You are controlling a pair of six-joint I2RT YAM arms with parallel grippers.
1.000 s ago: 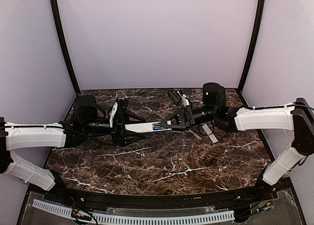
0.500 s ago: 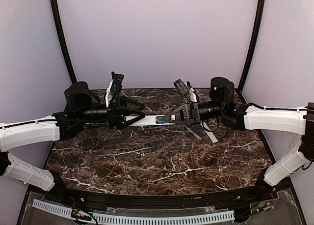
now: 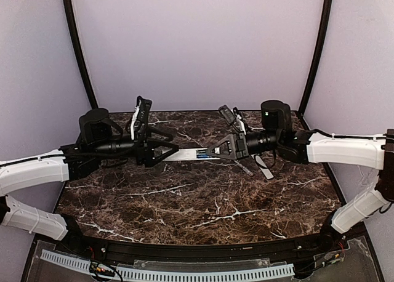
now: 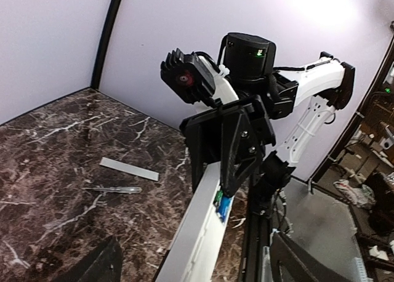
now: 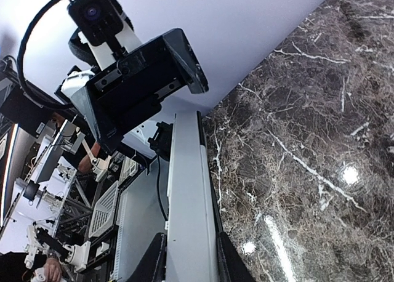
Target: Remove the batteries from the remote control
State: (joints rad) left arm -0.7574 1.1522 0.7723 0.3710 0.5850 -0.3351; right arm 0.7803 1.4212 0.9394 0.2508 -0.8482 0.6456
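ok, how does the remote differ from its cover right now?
The remote control is held off the table by the right end effector; the cover lies flat on the marble. The remote control is a thicker white bar with batteries showing in its open compartment; the cover is a thin grey strip. Both are long, narrow and pale.

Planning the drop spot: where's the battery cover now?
Top view: the cover lies flat on the table, right of centre, beneath the right arm, beside a screwdriver.
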